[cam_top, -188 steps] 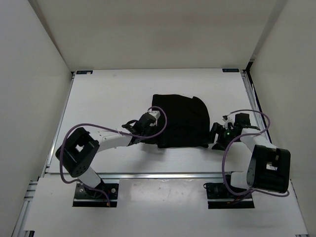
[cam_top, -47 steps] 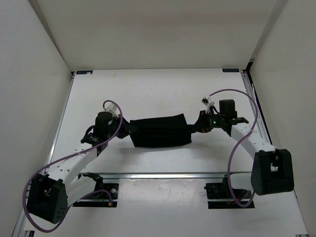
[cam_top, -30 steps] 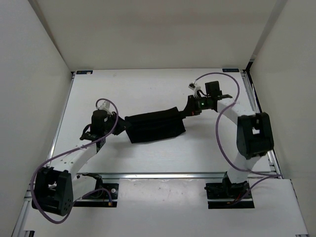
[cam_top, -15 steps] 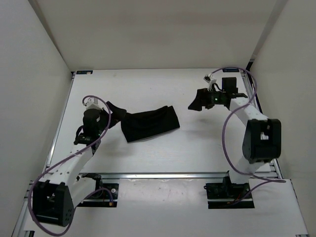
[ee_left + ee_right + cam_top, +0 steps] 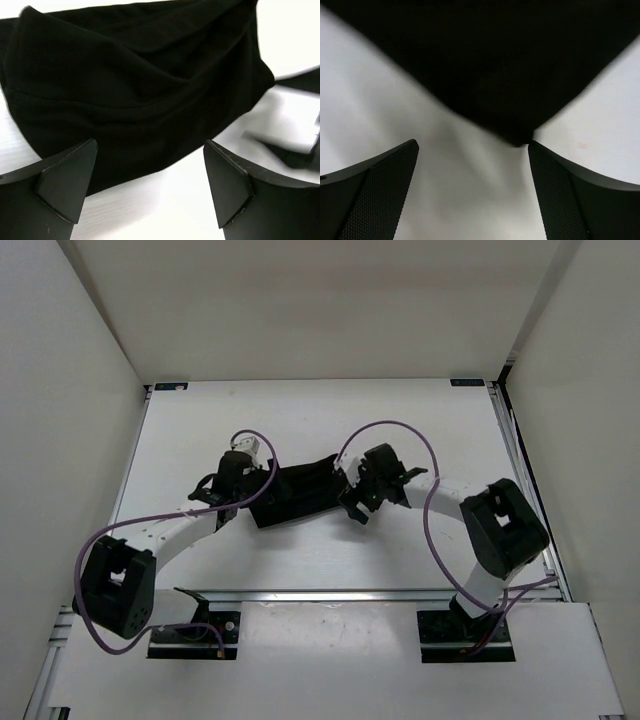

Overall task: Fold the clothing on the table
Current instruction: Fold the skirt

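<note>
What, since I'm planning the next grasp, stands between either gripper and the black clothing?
Nothing visible does. The left gripper and right gripper are both open. In each wrist view the clothing lies just ahead of the fingertips, with nothing but clothing and bare white table in the gap.

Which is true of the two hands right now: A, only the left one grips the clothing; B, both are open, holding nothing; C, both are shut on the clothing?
B: the wrist views show the left hand and right hand spread wide and empty, the clothing lying on the table ahead of them.
</note>
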Robot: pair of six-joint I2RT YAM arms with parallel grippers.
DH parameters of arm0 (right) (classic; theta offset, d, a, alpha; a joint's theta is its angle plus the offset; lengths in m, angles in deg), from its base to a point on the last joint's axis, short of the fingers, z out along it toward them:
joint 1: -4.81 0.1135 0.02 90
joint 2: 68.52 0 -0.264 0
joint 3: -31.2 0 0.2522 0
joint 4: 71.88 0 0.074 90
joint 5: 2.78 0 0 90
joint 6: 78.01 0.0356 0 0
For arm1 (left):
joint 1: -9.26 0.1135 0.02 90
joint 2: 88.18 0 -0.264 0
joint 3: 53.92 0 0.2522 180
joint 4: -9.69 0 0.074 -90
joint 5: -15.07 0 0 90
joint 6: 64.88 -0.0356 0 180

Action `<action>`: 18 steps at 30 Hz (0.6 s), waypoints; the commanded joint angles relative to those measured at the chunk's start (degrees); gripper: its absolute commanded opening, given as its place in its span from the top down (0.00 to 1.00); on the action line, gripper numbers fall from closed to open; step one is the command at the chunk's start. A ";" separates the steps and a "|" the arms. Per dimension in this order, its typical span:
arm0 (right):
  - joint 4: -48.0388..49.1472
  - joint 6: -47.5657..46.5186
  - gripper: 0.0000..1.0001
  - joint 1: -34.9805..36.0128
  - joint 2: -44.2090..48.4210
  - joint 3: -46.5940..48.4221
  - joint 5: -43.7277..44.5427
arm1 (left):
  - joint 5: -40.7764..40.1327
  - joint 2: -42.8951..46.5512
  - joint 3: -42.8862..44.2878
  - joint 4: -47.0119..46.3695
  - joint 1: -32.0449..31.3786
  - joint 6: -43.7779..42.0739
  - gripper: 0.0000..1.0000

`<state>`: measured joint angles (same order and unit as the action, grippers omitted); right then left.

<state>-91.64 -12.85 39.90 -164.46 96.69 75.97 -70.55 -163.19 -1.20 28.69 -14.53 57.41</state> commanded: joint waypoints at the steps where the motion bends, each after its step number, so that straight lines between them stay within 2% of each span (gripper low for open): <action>1: 1.35 -0.39 0.05 -4.76 -0.30 6.54 -2.00 | -1.57 -0.14 4.71 1.00 0.32 -2.32 0.01; 6: -1.03 -0.65 0.01 -9.16 1.54 7.78 -15.53 | -1.48 -2.95 8.14 0.83 0.32 -3.38 0.01; 10: -4.01 -0.82 0.00 -10.13 -0.20 11.10 -20.21 | 0.19 -5.94 9.90 0.13 0.68 -3.38 0.01; 12: -7.34 -0.82 0.05 -11.27 -3.09 14.45 -23.28 | 0.71 -7.70 10.78 0.39 0.85 -3.64 0.02; 14: -11.21 -0.30 0.13 -12.58 -7.57 19.09 -27.58 | 0.28 -8.66 10.79 0.21 0.41 -3.47 0.01; 18: -15.44 0.67 0.15 -15.83 -12.95 25.17 -32.96 | 0.36 -8.76 10.79 0.04 0.85 -3.29 0.01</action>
<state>-101.47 -12.57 26.59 -174.71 118.42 50.42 -70.96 -173.26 7.98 29.47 -14.07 54.83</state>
